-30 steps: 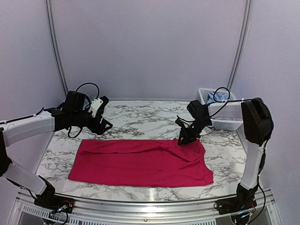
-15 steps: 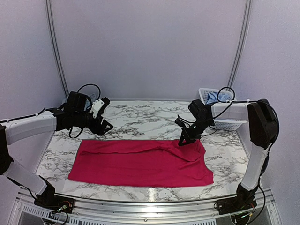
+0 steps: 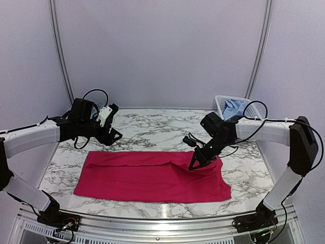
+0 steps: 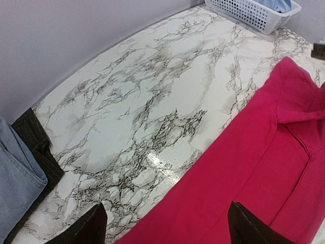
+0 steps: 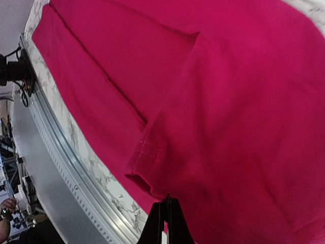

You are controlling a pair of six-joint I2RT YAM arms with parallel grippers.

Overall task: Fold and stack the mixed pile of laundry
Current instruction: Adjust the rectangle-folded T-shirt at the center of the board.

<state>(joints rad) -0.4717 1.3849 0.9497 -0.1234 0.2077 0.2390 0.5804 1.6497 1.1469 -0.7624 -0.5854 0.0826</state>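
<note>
The pink T-shirt [image 3: 152,175] lies along the table's [image 3: 152,124] near edge, a flap over its right part pinched in the clenched right hand [image 3: 194,165]; the left hand [image 3: 112,133] hangs released near the left edge. So thin a pinch may slip or drag lower layers crooked. Only the left wrist view shows denim [image 4: 15,173] and a dark garment [image 4: 38,147].

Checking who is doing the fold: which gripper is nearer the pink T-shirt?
Right. The right gripper is pinched shut on a flap over the right part of the pink T-shirt. The left gripper hangs open above the marble table, just beyond the shirt's far left edge.
</note>
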